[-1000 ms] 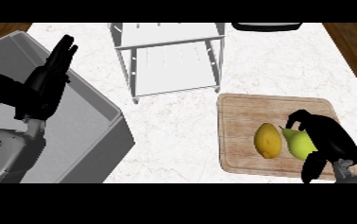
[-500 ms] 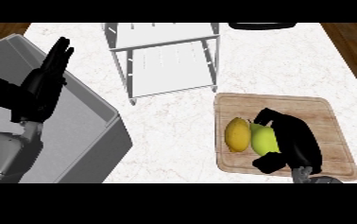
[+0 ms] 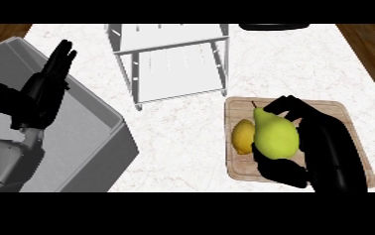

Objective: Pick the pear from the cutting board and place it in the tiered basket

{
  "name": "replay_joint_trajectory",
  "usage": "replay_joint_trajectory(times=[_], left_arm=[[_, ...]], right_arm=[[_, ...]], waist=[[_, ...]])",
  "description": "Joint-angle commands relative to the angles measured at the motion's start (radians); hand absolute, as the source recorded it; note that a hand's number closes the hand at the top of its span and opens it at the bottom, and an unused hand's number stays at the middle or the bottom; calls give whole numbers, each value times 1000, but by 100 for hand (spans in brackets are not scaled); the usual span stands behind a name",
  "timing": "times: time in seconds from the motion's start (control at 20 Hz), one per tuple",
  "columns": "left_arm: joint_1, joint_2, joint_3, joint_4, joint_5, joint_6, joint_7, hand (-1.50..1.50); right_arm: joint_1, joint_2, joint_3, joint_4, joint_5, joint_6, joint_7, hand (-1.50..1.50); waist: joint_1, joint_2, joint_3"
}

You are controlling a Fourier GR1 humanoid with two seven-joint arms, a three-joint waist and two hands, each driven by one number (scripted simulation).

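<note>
A green pear [image 3: 276,135] stands over the wooden cutting board [image 3: 344,111] at the lower right. My right hand [image 3: 322,142] is curled round it, fingers over its top and thumb under its base. A yellow lemon [image 3: 242,136] lies on the board just left of the pear. The white tiered basket [image 3: 176,63] stands at the top middle, up and left of the board. My left hand [image 3: 45,90] rests open at the left edge, fingers up, over the grey sink.
A grey sink basin [image 3: 73,145] fills the left side. A dark object [image 3: 275,27] sits at the counter's far edge, top right. White marble counter [image 3: 183,135] lies between the sink and the board.
My right hand has closed round the pear and brought it up off the board, larger in view. The view has shifted slightly. The lemon has moved left on the board; the left hand stays put.
</note>
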Motion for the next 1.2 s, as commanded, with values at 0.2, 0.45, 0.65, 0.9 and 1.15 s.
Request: replay_joint_trajectory(times=[0.2, 0.45, 0.65, 0.9, 1.15], left_arm=[[84, -129, -128, 38, 36, -50, 34, 0], [46, -121, -129, 28, 34, -52, 63, 0], [41, -120, -134, 25, 45, -68, 57, 0], [8, -144, -142, 36, 37, -35, 70, 0], [2, -139, -147, 39, 36, -40, 66, 0]], right_arm=[[-213, 23, -31, -205, 24, 131, 166, 150], [-373, 27, -51, -161, 18, 233, 233, 150], [-500, 43, -78, -34, 7, 269, 240, 150], [-649, 112, -159, 122, -14, 247, 258, 150], [-807, 159, -229, 317, 6, 226, 254, 150]], waist=[[13, 24, -26], [24, 25, -26], [42, 31, -29], [45, 36, -26], [60, 39, -25]])
